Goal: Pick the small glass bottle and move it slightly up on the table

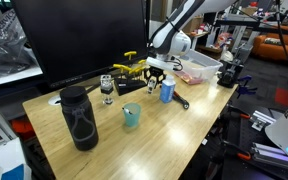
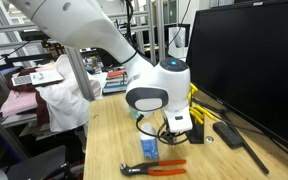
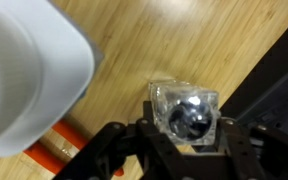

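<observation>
Gripper (image 3: 184, 135) fingers are opening around the small glass bottle (image 3: 187, 110), flanking both sides and apparently letting go of it. The vial is just beside the blue bottle (image 1: 167, 91) on the table (image 1: 184, 140), with orange-handled pliers (image 2: 154, 167) near.

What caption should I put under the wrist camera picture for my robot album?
Seen from above, the gripper straddles the small glass bottle standing on the table.
</observation>
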Robot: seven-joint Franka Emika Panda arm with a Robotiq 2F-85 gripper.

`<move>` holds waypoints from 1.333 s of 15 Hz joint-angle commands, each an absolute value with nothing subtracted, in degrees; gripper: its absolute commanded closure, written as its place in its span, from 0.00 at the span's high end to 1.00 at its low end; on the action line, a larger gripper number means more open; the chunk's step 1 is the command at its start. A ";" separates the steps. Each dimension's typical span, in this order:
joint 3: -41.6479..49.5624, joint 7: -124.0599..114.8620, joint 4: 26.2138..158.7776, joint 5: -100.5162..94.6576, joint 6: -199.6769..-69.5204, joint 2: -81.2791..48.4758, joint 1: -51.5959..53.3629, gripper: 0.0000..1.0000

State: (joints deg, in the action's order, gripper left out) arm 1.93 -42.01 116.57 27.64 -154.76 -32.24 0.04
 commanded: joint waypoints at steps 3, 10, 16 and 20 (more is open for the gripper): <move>-1.18 -39.25 116.42 30.78 -154.43 -31.33 -2.45 0.95; 0.33 -41.20 116.26 29.10 -154.71 -31.89 -0.86 0.99; 1.01 -40.25 120.35 26.79 -157.03 -27.19 1.29 1.00; 2.69 -41.55 125.18 23.21 -158.22 -21.56 3.52 1.00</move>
